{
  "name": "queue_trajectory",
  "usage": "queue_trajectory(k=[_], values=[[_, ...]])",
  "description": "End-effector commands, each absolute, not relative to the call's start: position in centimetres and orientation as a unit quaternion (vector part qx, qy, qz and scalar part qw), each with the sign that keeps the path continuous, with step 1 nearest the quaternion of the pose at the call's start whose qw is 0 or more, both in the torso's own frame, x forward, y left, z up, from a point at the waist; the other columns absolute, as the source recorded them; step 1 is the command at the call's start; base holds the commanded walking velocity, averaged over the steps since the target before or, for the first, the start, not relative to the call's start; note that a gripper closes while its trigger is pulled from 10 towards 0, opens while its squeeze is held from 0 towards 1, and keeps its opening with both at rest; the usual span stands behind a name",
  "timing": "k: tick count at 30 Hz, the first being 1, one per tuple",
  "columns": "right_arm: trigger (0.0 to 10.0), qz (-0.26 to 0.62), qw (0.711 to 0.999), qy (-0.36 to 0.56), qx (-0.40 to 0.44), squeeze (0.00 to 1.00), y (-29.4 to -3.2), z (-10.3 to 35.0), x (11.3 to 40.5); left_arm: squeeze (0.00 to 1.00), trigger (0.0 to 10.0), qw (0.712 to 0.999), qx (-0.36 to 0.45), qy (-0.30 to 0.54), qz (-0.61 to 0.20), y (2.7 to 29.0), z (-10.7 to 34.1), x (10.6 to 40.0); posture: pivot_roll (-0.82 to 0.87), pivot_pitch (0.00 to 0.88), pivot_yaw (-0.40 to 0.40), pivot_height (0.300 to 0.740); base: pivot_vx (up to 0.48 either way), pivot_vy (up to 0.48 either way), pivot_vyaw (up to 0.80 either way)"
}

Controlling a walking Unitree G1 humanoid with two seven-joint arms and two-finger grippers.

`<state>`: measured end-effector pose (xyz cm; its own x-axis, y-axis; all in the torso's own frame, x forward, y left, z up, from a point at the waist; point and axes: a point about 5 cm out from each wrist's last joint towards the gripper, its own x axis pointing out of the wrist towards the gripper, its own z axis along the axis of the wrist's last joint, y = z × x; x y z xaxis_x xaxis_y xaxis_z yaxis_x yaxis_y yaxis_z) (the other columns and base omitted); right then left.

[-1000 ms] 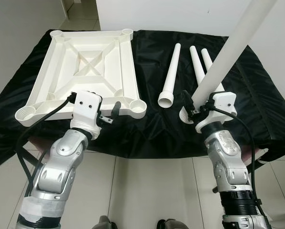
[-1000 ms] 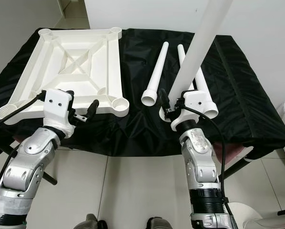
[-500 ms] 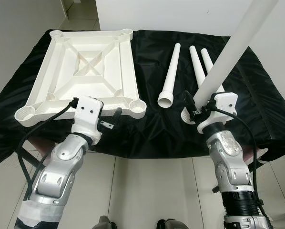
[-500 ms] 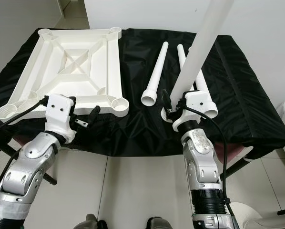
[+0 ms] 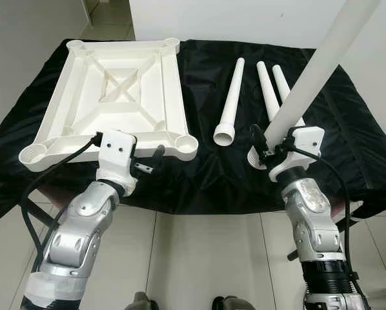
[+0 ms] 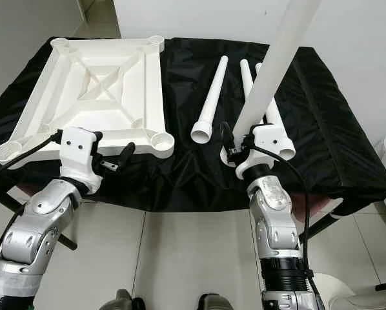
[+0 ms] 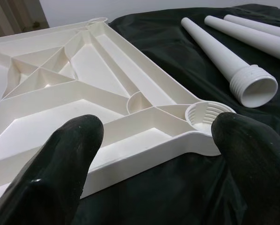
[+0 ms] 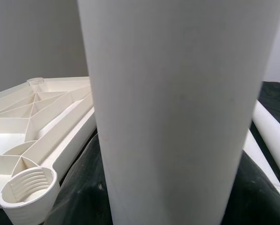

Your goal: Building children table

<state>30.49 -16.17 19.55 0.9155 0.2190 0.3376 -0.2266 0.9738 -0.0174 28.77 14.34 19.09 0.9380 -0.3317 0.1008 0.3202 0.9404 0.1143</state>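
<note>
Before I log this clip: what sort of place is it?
Probably an indoor room set up as an assembly spot: a table draped in black cloth, pale floor tiles, plain white walls, with a white tabletop lying upside down.

I see the upturned tabletop (image 5: 119, 90) and the legs (image 5: 230, 103) as smooth white plastic with a soft sheen, ribbed threads at the sockets. The desk wears a crinkled black cloth (image 5: 206, 174), slightly glossy; my arms (image 5: 83, 226) look like brushed silver metal, the left pincer (image 7: 149, 159) fingers shiny black.
</note>
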Motion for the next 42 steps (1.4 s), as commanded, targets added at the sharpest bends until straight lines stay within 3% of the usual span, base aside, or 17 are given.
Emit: queue_trajectory(k=[1,27,36,42], values=[[10.0,0.12,0.977,-0.177,0.009,0.0,-15.9,19.8,30.2,0.0,10.0,0.977,0.047,-0.052,-0.201,14.1,19.0,28.7,-0.1,0.106,0.012,0.74,0.0,0.0,0.0],[10.0,0.14,0.975,-0.173,0.001,0.0,-15.5,19.6,30.4,0.0,10.0,0.98,0.035,-0.058,-0.186,14.6,19.2,28.5,-0.1,0.071,0.002,0.74,0.269,0.0,0.0],[10.0,0.145,0.975,-0.17,-0.005,0.0,-15.5,19.5,30.4,0.0,10.0,0.98,0.028,-0.064,-0.187,14.3,19.0,27.9,-0.1,0.071,0.0,0.74,0.0,0.0,0.0],[10.0,0.148,0.975,-0.168,-0.006,0.0,-15.4,19.4,30.4,0.0,10.0,0.969,0.059,-0.051,-0.236,13.1,18.4,27.3,-0.1,0.065,0.001,0.74,0.0,0.0,0.0]])
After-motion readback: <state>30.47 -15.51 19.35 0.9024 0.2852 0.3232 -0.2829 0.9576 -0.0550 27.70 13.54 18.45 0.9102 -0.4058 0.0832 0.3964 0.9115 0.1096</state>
